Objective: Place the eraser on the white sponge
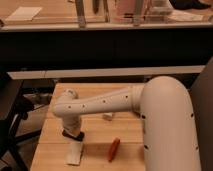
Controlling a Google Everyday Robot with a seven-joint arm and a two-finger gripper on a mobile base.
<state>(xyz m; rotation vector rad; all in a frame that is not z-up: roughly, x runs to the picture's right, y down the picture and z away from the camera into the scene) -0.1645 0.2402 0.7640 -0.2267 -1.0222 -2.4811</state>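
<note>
My gripper (73, 131) hangs from the white arm over the left part of the wooden table (95, 150). It is closing on a dark flat eraser (73, 135). The white sponge (75, 155) lies flat on the table directly in front of and slightly below the eraser, a small gap apart from it.
A red-orange oblong object (114, 149) lies on the table to the right of the sponge. A small white object (107, 117) sits behind the arm. A dark chair (12, 115) stands at the left. The table's left edge is close to the gripper.
</note>
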